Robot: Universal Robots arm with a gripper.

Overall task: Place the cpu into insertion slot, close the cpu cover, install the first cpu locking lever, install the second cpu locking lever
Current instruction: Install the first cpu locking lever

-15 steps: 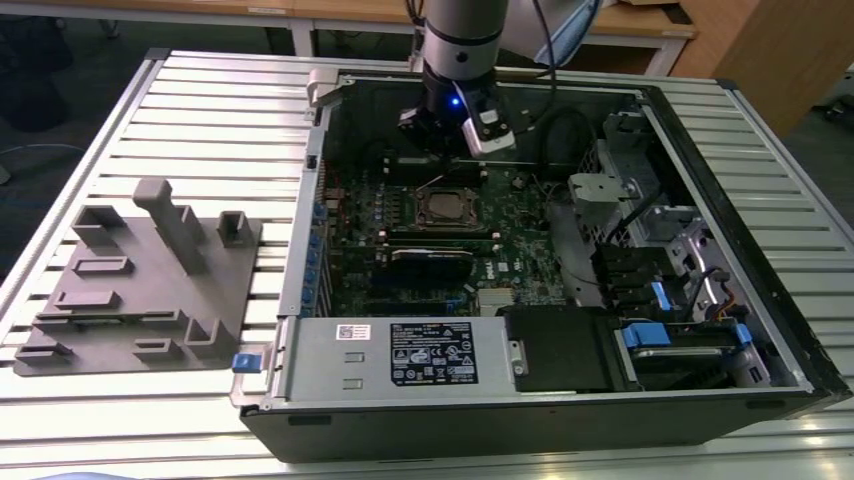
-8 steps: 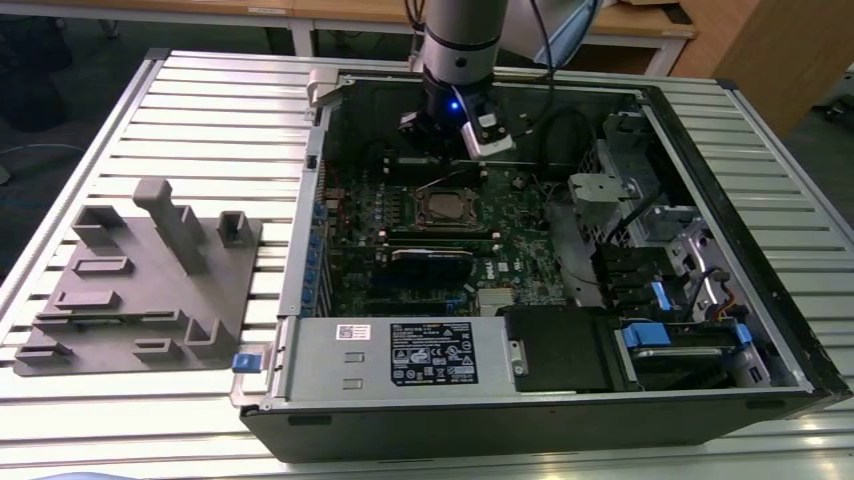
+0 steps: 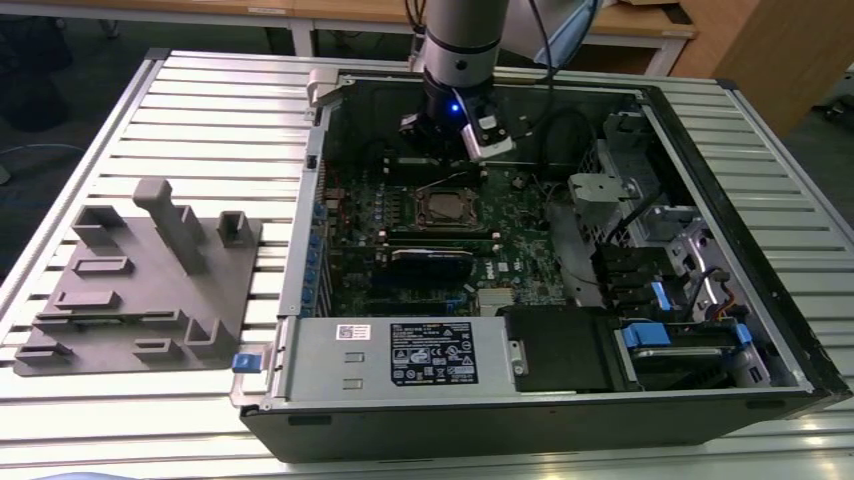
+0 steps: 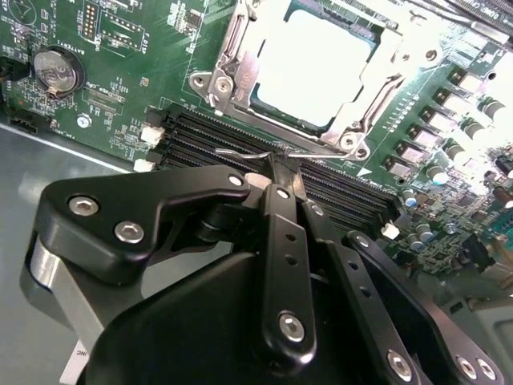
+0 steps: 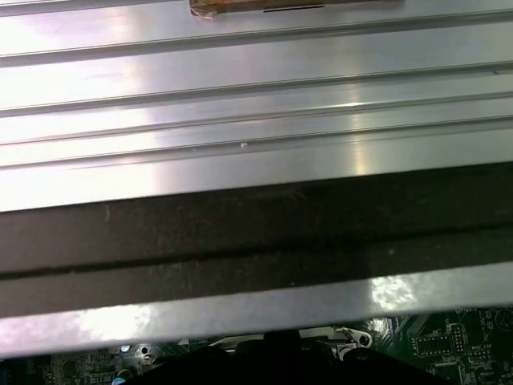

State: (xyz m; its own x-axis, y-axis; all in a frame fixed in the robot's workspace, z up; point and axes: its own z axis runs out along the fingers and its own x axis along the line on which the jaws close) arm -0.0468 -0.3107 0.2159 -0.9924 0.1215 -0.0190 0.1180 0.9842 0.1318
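Tool (image 4: pixel 277 167) low over the board (image 4: pixel 120 76), cpu (image 4: pixel 314 66) seated.
Cover (image 4: pixel 378 79) down; tool narrow, tips at a thin lever (image 4: pixel 240 154).

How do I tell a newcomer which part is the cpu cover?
Find the open black computer case and the green circuit board on its floor. Mid-board sits the cpu cover, a thin silvery metal square frame around the pale silvery-grey cpu; no neighbouring part is a shiny windowed frame.
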